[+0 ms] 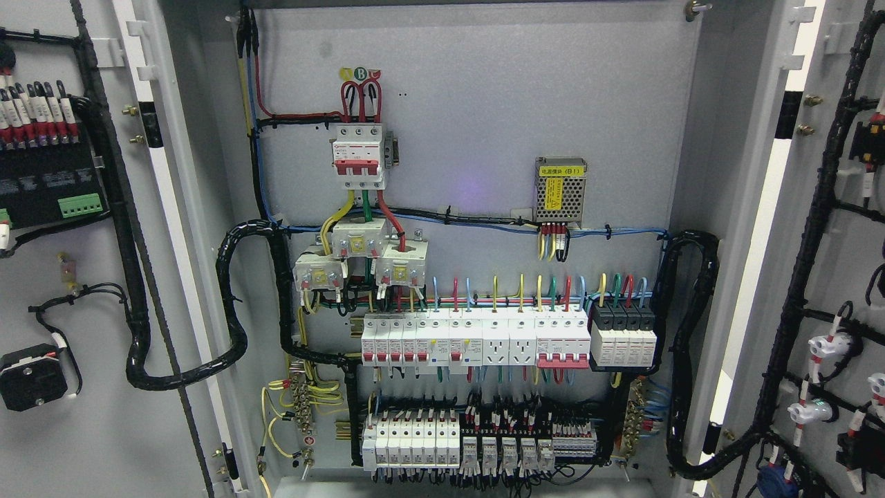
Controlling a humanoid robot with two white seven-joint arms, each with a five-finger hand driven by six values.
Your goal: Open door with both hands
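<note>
Doors wide open: left door [62,277] swung left, right door [836,277] swung right, cabinet [470,138] wiring exposed between. No robot hand showing, finger state cannot tell.

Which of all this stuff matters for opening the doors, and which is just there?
Job:
left door, swung open
right door, swung open

Just there:
breaker rows
red main switch
power supply
black cable looms

No robot hands in view.

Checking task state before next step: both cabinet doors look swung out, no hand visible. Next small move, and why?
Probably none on the doors: left door and right door both stand wide open, exposing the breaker panel. Neither hand is in view, so I'd keep the arms retracted.
</note>
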